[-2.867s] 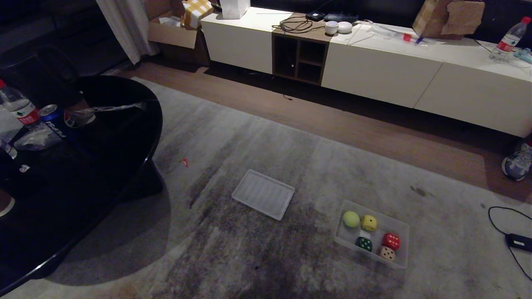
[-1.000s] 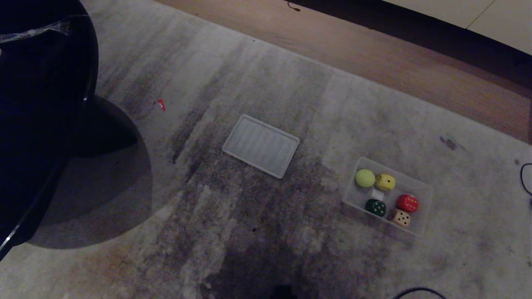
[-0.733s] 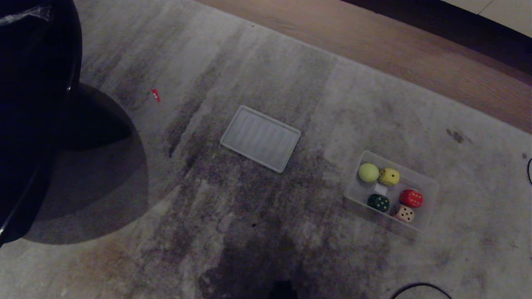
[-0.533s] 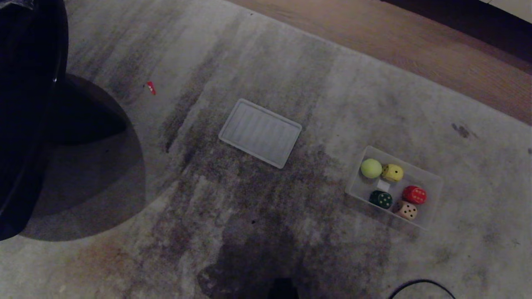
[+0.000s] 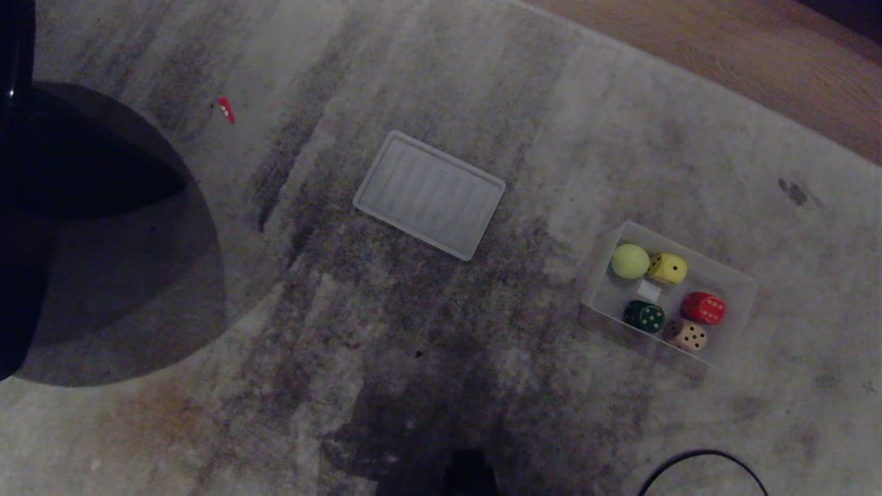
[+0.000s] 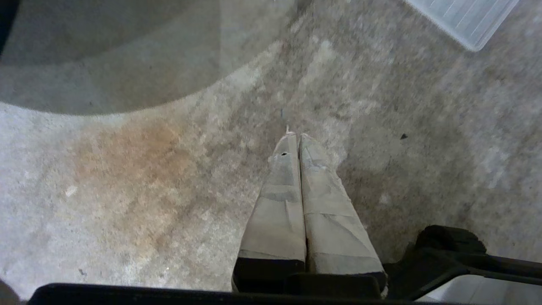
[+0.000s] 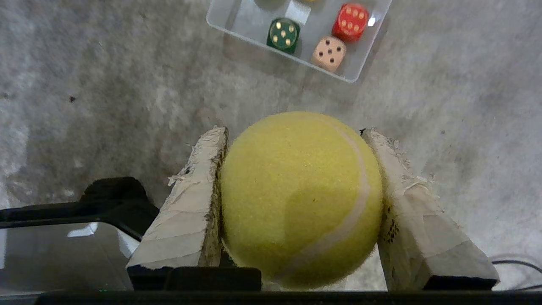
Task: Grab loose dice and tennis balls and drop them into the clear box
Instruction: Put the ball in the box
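The clear box (image 5: 734, 279) sits on the carpet at the right of the head view. It holds one tennis ball (image 5: 630, 261) and the yellow (image 5: 668, 268), dark green (image 5: 644, 316), red (image 5: 703, 307) and tan (image 5: 686, 334) dice. My right gripper (image 7: 296, 131) is shut on a second tennis ball (image 7: 296, 199), hanging above the carpet short of the box (image 7: 360, 63). My left gripper (image 6: 296, 135) is shut on nothing, over bare carpet. Neither gripper shows in the head view.
A flat ribbed translucent lid (image 5: 429, 193) lies on the carpet left of the box. A black round table (image 5: 14, 69) and its shadow fill the far left. A small red scrap (image 5: 225, 109) lies near it, a black cable (image 5: 703, 468) at the bottom right, and wood floor (image 5: 758, 62) beyond the carpet.
The head view has tilted downward: cabinet and table top slid out of the picture, and lid and box shifted up. Nothing on the carpet has moved.
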You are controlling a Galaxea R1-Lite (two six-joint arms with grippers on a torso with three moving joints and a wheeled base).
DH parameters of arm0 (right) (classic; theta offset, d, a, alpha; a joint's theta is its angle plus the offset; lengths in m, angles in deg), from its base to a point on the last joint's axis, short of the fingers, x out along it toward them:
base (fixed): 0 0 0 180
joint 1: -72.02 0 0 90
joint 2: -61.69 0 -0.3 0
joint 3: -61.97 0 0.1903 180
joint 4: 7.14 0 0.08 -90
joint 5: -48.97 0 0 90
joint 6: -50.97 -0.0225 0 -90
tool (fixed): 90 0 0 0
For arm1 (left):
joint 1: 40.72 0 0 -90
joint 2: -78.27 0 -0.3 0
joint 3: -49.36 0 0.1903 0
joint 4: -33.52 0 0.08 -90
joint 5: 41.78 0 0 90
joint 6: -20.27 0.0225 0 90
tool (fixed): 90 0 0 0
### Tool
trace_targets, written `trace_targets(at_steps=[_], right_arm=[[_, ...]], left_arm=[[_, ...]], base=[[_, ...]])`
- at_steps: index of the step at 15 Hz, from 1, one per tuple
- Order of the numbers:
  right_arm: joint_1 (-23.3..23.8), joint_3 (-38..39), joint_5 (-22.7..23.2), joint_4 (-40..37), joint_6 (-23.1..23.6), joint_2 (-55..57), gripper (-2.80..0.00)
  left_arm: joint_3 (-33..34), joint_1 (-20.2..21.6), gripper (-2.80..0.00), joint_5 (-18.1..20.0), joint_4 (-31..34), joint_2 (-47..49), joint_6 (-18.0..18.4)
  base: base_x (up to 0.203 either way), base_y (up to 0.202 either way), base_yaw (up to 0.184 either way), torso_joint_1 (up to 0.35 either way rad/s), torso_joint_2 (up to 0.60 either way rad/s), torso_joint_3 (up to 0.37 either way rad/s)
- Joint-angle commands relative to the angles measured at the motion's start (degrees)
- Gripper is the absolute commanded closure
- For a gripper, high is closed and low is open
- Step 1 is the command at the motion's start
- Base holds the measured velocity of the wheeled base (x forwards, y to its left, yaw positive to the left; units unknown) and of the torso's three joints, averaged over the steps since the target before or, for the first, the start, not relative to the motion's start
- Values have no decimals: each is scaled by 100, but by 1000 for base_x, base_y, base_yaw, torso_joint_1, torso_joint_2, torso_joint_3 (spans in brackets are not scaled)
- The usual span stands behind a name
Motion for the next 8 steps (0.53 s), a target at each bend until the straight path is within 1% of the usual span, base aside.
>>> trace_targets(at_steps=[1, 4, 8], right_arm=[[-2, 1, -1, -8, -2, 5, 0], [-6, 1, -1, -11, -2, 5, 0], [-6, 1, -1, -12, -2, 5, 0]], left_arm=[[9, -3, 0, -6, 1, 9, -7], [9, -3, 0, -3, 5, 9, 7], [9, 4, 0, -2, 9, 9, 11]], base=[[0, 0, 0, 2, 2, -202], [0, 0, 0, 2, 3, -84], [0, 0, 0, 1, 0, -8]])
